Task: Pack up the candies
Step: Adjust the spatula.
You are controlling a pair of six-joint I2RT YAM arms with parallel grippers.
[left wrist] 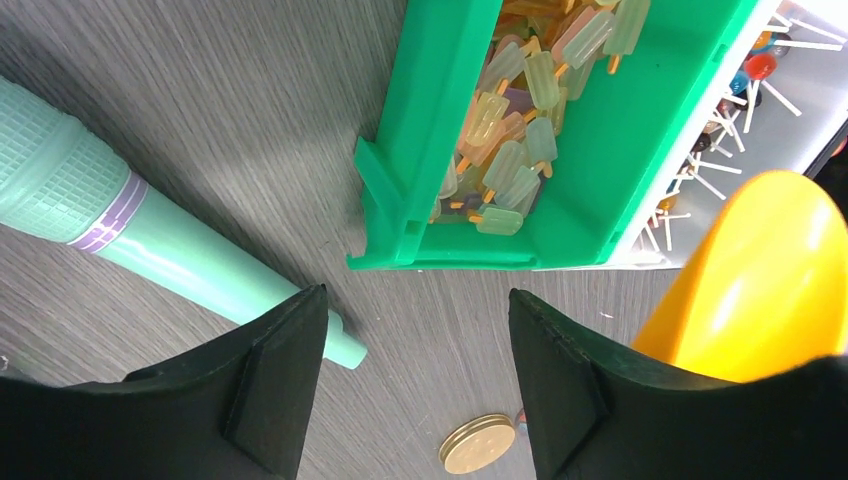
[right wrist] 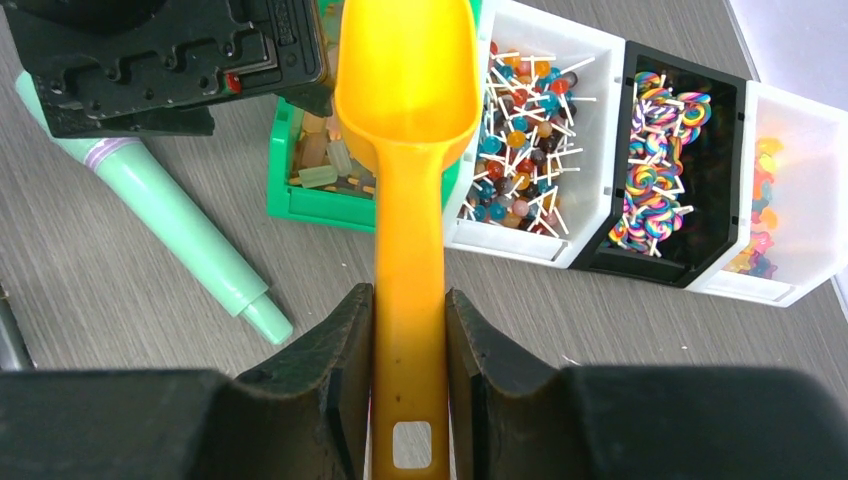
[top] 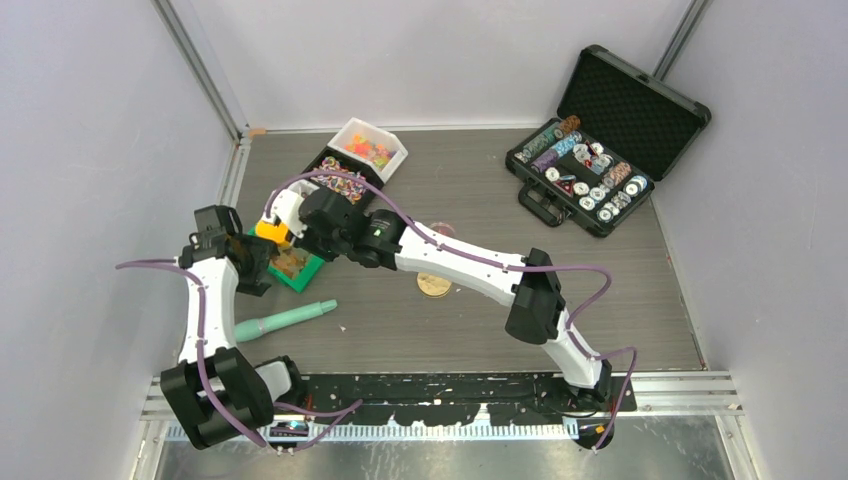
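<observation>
Candies [right wrist: 520, 150] lie in four bins [right wrist: 505, 243] in a row; empty scoop [right wrist: 405, 90] above green/white rims, R gripper [right wrist: 408, 300] clamped on handle. L gripper [left wrist: 415, 310] jaws apart, empty, over table [left wrist: 200, 100] btwn pen [left wrist: 170, 250] & green corner. R wrist and top views show all bins.

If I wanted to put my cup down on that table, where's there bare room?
Bare table shows at the back between the white bin and the poker chip case, and on the right in front of that case. The left is crowded: the green bin, the candies, the mint tube and the orange scoop sit close together.
</observation>
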